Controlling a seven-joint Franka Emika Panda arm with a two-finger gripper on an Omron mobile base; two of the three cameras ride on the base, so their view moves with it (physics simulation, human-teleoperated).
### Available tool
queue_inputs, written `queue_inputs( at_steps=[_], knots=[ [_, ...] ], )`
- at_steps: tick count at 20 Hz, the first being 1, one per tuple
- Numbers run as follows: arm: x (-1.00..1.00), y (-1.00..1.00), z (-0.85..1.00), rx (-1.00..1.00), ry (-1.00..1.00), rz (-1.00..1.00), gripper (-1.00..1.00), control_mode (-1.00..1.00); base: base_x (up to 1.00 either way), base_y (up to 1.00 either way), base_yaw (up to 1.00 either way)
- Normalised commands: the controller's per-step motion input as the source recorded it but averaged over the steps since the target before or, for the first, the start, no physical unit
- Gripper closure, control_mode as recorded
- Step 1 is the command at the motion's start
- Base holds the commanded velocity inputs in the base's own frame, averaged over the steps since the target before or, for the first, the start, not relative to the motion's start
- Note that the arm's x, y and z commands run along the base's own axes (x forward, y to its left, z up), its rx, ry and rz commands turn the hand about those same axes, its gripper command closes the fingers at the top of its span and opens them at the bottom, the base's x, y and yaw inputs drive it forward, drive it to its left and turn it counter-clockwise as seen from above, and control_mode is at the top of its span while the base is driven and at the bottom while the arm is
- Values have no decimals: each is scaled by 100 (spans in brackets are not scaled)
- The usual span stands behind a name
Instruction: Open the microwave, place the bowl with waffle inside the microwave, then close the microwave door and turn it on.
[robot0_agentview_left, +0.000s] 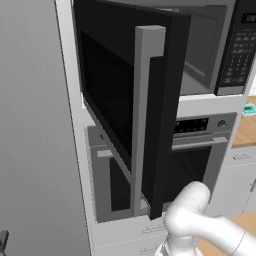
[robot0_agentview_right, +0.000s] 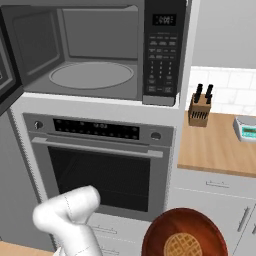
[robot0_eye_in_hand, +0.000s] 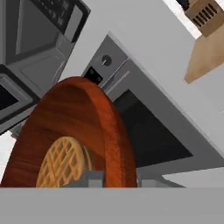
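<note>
Done: microwave door (robot0_agentview_left: 125, 105) swung open, microwave (robot0_agentview_right: 95, 55) cavity bare | Now: gripper (robot0_eye_in_hand: 114, 178) pinching bowl (robot0_eye_in_hand: 78, 131) rim, waffle (robot0_eye_in_hand: 63, 162) inside, held low before the oven (robot0_agentview_right: 100, 165) | Left: lift bowl in, shut door, press start.

waffle (robot0_agentview_right: 183, 245) in bowl (robot0_agentview_right: 165, 226) | bowl before oven (robot0_agentview_right: 100, 172), below microwave (robot0_agentview_right: 95, 50) | microwave door (robot0_agentview_left: 125, 105) swung left | knife block (robot0_agentview_right: 199, 111) on counter (robot0_agentview_right: 215, 147), right
</note>
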Motion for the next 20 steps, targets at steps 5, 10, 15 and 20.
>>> queue_inputs(
  at_steps=[5, 10, 15, 20],
  knots=[
    [-23, 100, 82, -21, 11, -1, 100, -100, 0, 0, 0],
    [2, 100, 40, -39, 22, -8, 100, -100, 0, 0, 0],
    [15, 100, 72, -20, 20, -15, 100, -100, 0, 0, 0],
    [8, 100, 93, -7, 16, -7, 100, -100, 0, 0, 0]
  ],
)
